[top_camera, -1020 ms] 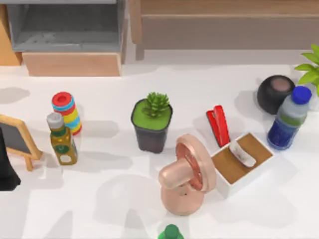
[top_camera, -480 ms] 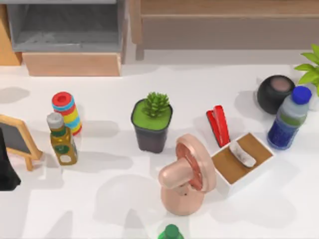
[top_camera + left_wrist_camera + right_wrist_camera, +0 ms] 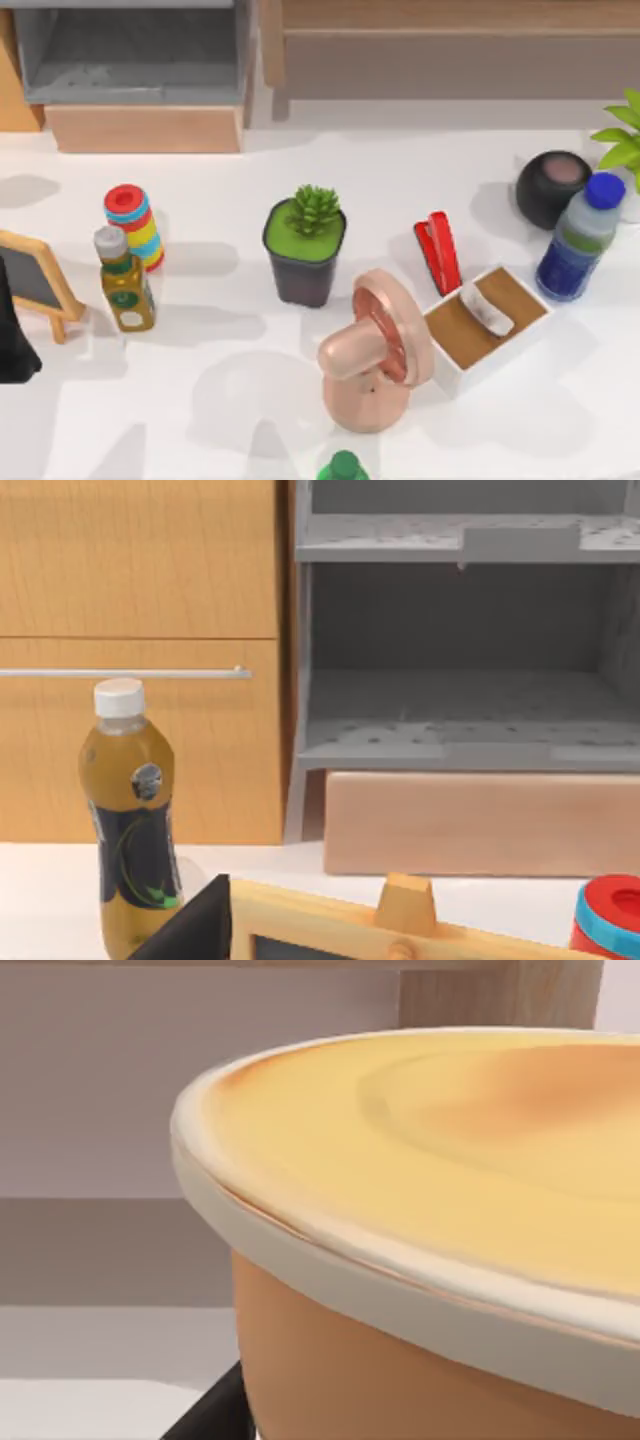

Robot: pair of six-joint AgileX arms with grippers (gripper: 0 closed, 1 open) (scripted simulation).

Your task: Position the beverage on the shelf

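The beverage point(image 3: 124, 281) — an amber bottle with a grey-white cap and a dark label — stands upright on the white worktop point(image 3: 200, 400) at the left of the top view, just below and touching or nearly touching a stack of coloured rings point(image 3: 134, 226). The left wrist view shows another bottle point(image 3: 131, 825), with the grey shelf point(image 3: 460, 730) open to its right, resting on a pale wooden block point(image 3: 480, 823). In the top view that shelf point(image 3: 130, 60) sits at the upper left, well apart from the bottle. A small chalkboard easel point(image 3: 35, 282) stands at the left edge, beside the bottle.

A dark piece of the left arm point(image 3: 12, 340) shows at the far left edge; whether its hand is released or clenched I cannot tell. The right wrist view looks close at a pale-rimmed tan bowl-like shape point(image 3: 420, 1260) — the right hand's state cannot be told either.

Mid-frame stand a potted succulent point(image 3: 305, 245), a pink fan-like object point(image 3: 375, 350), a red stapler point(image 3: 438, 250) and a white tray point(image 3: 485, 325); a blue-capped bottle point(image 3: 580, 240) stands at the right.
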